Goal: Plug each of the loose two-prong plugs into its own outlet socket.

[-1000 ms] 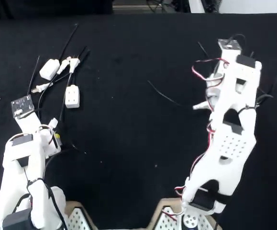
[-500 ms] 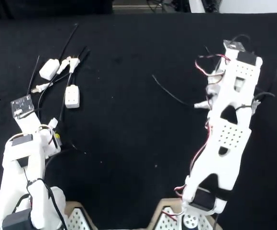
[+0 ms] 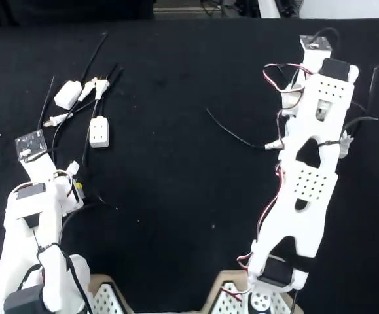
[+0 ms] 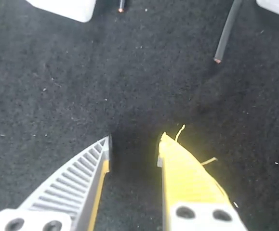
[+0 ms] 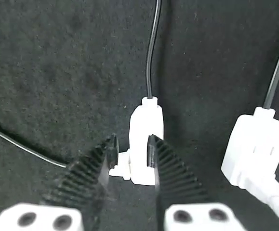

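- Two-prong plug, white on a black cord, lies flat at the far right of the black table, with an outlet socket just beside it.
- Right gripper hangs over the plug's body with its fingers slightly apart and not clamped, drawing away from it.
- Left gripper sits with fingers parted over bare table at the near left, short of the other plugs and the socket block at the far left.

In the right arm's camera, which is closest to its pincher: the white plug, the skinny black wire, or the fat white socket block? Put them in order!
1. The white two-prong plug on a black cord: at the right gripper's fingertips.
2. The thin black wire: just outside one finger.
3. The chunky white outlet socket block: farthest, off past the other finger.
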Available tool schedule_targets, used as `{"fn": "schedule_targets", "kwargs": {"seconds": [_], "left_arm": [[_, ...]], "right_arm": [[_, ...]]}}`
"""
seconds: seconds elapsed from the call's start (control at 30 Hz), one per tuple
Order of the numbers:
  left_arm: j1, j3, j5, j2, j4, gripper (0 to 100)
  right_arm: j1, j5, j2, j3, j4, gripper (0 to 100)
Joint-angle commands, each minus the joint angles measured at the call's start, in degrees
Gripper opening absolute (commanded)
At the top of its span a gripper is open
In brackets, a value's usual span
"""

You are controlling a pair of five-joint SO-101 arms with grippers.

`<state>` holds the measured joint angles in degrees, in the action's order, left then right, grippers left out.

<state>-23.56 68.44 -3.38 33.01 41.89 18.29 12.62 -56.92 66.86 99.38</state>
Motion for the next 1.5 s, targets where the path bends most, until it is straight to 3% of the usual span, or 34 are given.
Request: {"fn": "schedule_targets", "kwargs": {"seconds": [0.0,0.33,0.57,0.8,1.0,1.1,1.27,1.47], "left_arm": [[-0.4,-3.03,-0.62,0.79,-0.7,17],[-0.4,-3.03,-0.62,0.79,-0.7,17],[-0.4,-3.03,-0.53,0.79,-0.79,17],[-0.04,-3.03,-0.35,0.79,-0.97,17],[2.15,-6.46,-0.09,0.79,0.18,17],[2.24,-13.49,4.13,0.35,5.19,17],[2.15,-27.56,8.18,0.09,14.07,17],[2.68,-38.81,8.26,-6.77,15.3,25]], "right_arm": [[-2.73,0.0,12.09,-8.13,1.93,7.8],[-17.76,-4.13,46.9,-38.99,-0.7,7.9],[-27.52,-5.98,59.03,-69.41,-23.47,7.8],[-39.12,-5.89,60.7,-96.31,-50.55,7.8],[-42.11,-6.77,60.79,-107.82,-65.67,7.8],[-42.46,-9.41,60.79,-111.96,-71.03,7.8],[-42.64,-9.58,61.76,-112.84,-71.3,7.8],[-42.64,-9.58,61.67,-112.92,-71.3,7.8]]}}
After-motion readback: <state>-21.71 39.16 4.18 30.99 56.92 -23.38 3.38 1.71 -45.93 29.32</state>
